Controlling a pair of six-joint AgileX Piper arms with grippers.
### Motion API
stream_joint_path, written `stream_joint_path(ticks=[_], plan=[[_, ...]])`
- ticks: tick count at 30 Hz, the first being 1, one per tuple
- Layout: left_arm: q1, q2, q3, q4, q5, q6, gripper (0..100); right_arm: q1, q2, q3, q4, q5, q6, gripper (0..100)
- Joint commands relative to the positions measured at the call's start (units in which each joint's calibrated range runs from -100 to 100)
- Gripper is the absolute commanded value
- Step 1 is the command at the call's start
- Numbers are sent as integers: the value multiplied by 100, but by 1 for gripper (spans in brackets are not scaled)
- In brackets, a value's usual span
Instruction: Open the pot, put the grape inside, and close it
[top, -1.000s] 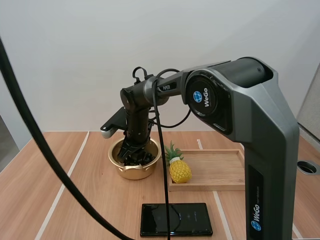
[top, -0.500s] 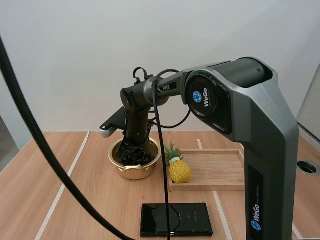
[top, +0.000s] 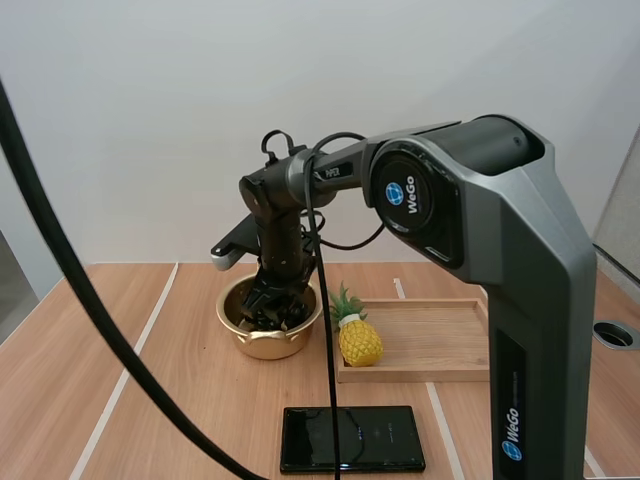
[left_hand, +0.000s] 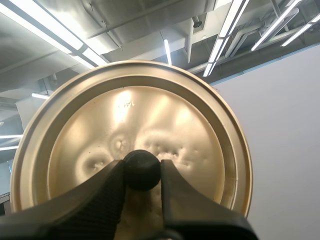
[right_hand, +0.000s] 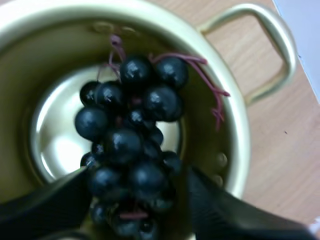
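My left tool (left_hand: 141, 167) is clenched on the lid (left_hand: 150, 110). Its two fingers pinch the black knob (left_hand: 142, 172) from either side, and the lid faces flat toward the wrist, held clear of the counter (top: 170, 400).

Next comes the pot (top: 268, 342), open, on the left part of the counter. My right tool (right_hand: 138, 172) reaches down into its mouth. The grapes (right_hand: 130, 135) are inside, lying against the bright bottom. The bunch's long axis runs straight away from the tool, stem end farthest and thick end nearest, between the fingers. Those fingers stand wide apart and flank the bunch rather than squeezing it (I read that as released, though the margin on each side is thin).

So the grapes sit directly below and ahead of the right tool, and the way out is straight back up along the arm. My judgement is that the lid cannot go on while this arm blocks the mouth.

Just right of the pot is a toy pineapple (top: 360, 342), resting at the corner of the tray (top: 440, 345). A black slab (top: 352, 438) lies nearer me. There is bare wood around the pot, so room is no worry.
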Motion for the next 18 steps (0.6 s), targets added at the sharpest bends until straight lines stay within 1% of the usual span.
stream_joint_path(ticks=[1, 7, 11, 14, 18], plan=[[10, 1, -7, 0, -38, -24, 0, -6, -41, -125, -85, 131, 40, 100], [10, 1, -7, 0, -1, -24, 0, -6, -196, -195, 156, -27, 40, 100], [10, 1, -7, 0, -1, -24, 0, -6, -342, -278, 156, -141, 40, 100], [10, 1, -7, 0, -1, -24, 0, -6, -463, -488, 107, -102, 40, 100], [10, 1, -7, 0, -1, -24, 0, -6, -826, -730, -185, -125, 40, 100]])
